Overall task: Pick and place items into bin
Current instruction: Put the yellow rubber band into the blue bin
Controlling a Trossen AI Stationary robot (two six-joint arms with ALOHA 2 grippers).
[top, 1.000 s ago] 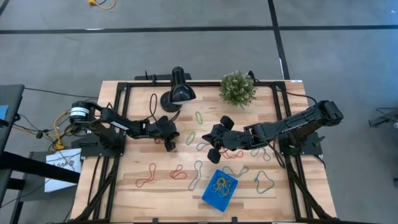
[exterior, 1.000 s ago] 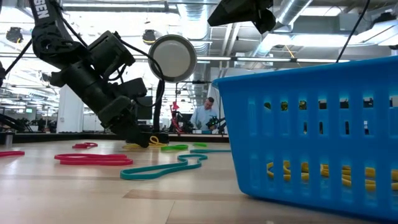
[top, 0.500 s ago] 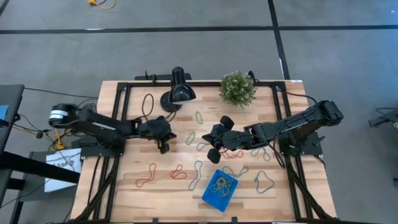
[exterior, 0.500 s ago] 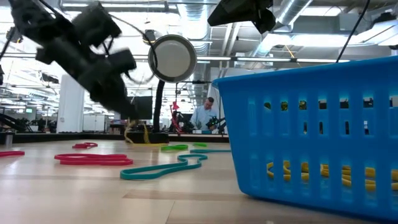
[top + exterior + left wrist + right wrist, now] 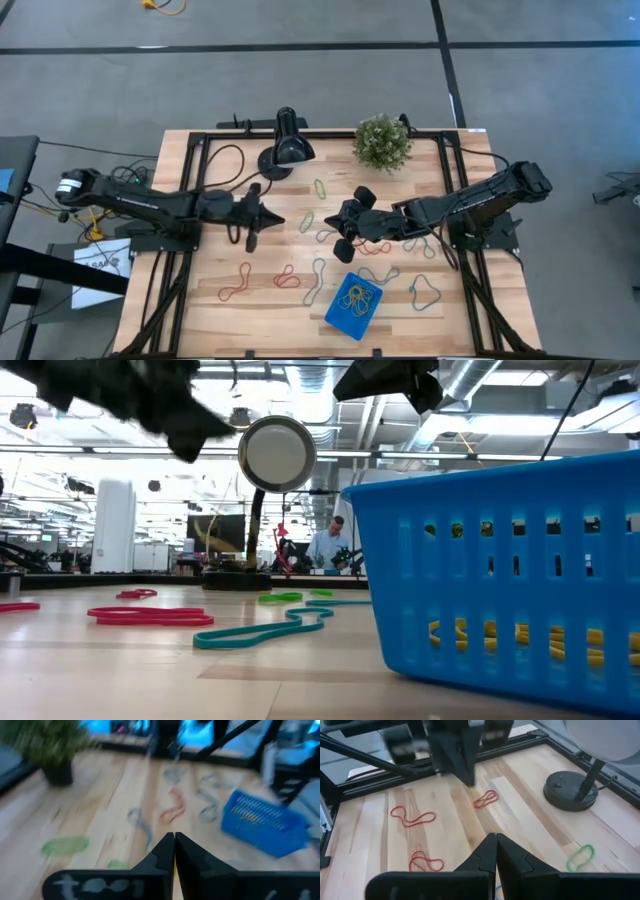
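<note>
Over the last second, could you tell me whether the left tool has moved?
Yes. In the low view the left tool has lifted.

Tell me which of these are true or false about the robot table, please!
1. The blue bin has yellow bands inside. True.
2. The plant sits inside the bin. False: it stands at the table's far edge, beside the black lamp.
3. The left gripper has its fingers pressed shut. True.
4. Every band is already in the bin. False: red bands and a green band lie on the wood.
</note>
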